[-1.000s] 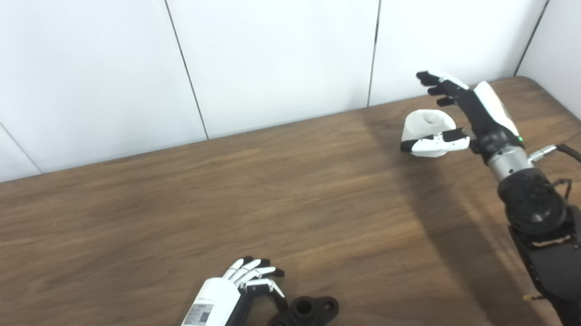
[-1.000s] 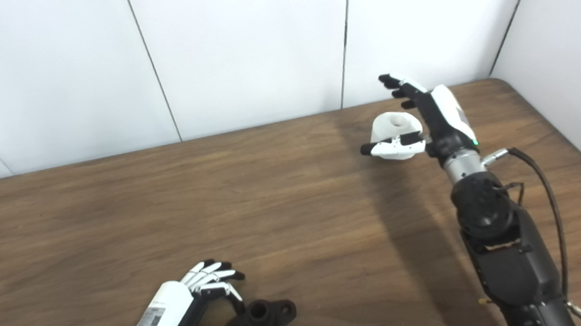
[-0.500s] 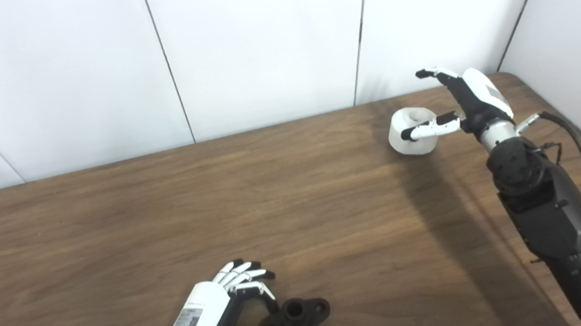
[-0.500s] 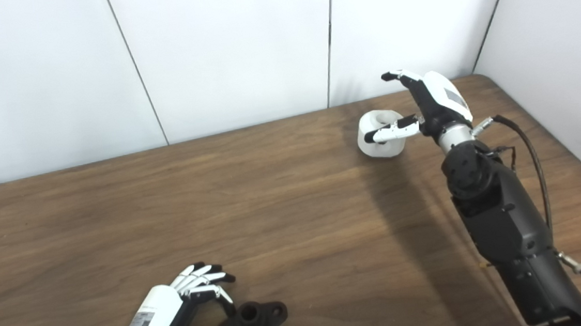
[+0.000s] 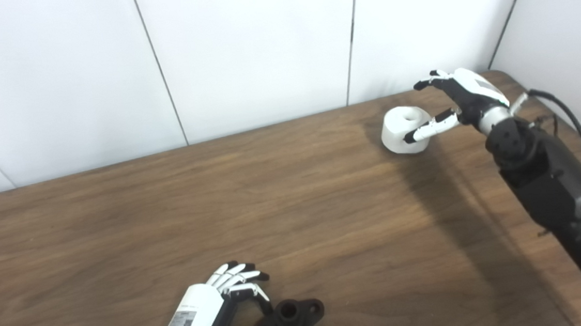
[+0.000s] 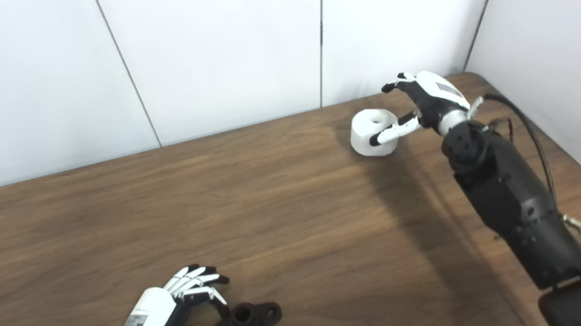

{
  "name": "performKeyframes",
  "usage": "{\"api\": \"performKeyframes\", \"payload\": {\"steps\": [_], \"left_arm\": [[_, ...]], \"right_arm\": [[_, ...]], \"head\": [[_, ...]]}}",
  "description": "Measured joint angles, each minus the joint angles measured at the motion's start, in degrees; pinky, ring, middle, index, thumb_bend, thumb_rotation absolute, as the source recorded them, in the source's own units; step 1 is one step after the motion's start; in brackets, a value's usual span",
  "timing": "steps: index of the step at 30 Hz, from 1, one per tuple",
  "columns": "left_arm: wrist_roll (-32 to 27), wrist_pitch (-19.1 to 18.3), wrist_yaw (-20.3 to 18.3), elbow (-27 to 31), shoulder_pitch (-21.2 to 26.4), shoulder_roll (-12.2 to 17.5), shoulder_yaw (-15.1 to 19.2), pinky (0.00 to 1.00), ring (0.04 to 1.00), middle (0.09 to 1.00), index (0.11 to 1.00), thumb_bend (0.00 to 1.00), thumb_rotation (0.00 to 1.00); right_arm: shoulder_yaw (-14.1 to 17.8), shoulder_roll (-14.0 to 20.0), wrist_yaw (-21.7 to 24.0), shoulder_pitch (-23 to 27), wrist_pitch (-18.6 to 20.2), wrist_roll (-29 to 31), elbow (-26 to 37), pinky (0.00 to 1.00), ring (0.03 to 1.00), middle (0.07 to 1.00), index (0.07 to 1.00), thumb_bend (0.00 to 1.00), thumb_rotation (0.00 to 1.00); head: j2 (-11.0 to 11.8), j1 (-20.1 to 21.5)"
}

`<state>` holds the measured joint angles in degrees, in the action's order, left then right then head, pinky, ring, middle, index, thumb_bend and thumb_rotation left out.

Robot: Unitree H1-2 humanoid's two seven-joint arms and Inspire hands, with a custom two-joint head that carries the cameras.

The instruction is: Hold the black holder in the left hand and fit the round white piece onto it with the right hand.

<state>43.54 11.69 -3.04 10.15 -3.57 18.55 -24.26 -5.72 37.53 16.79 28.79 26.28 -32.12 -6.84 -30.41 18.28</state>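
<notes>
Reaching in at upper right, the right hand had lowered, fingers spread around the round white piece, ungrasped; the left hand, bottom centre, curled loosely beside the black holder.

Lab-like test bay: bare wooden table boxed in by plain white wall panels.
</notes>
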Motion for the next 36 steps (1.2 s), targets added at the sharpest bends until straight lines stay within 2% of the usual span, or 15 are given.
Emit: {"api": "performKeyframes", "payload": {"steps": [11,36], "left_arm": [[-0.08,-0.02,-0.76,0.52,-0.07,0.05,0.3,0.92,0.859,0.778,0.485,0.52,0.04],[-0.14,-0.15,-2.79,2.22,-0.66,0.19,1.61,0.89,0.847,0.766,0.485,0.52,0.04]], "right_arm": [[-2.17,1.45,7.42,2.53,0.45,-2.91,-3.31,1.0,1.0,0.966,0.775,0.97,0.31],[-4.02,0.66,8.78,4.88,0.45,-5.43,-5.73,1.0,1.0,0.956,0.762,0.92,0.3]], "head": [[-0.44,0.0],[-0.7,-0.27]]}}
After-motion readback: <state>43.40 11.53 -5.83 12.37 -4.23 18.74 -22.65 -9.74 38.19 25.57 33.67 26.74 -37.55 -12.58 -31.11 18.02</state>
